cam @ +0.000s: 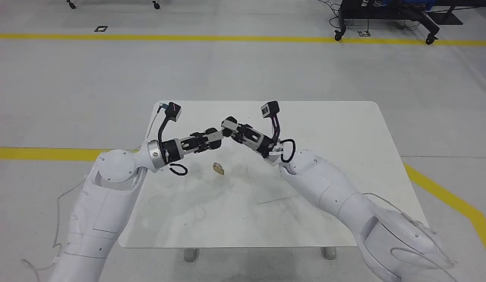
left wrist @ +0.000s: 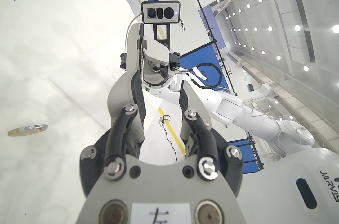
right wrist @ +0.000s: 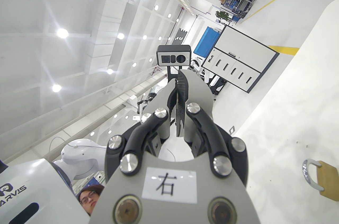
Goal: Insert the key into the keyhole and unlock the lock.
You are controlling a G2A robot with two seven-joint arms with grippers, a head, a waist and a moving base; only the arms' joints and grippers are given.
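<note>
A brass padlock (cam: 219, 168) with a silver shackle lies flat on the white table (cam: 342, 206), also seen in the left wrist view (left wrist: 27, 129) and the right wrist view (right wrist: 320, 178). Both grippers hang above it, tip to tip. My right gripper (cam: 226, 123) (right wrist: 179, 77) is shut; a thin metal edge that looks like the key (left wrist: 142, 62) is pinched between its pads. My left gripper (cam: 219, 135) (left wrist: 160, 83) is open, and its fingers (left wrist: 137, 98) stand on either side of the right gripper's tips (left wrist: 139, 77) without touching them.
The padlock lies left of the middle of the table, a little toward the robot from the two grippers. The table's far edge (cam: 266, 102) lies beyond the grippers. Bare floor with yellow lines surrounds the table.
</note>
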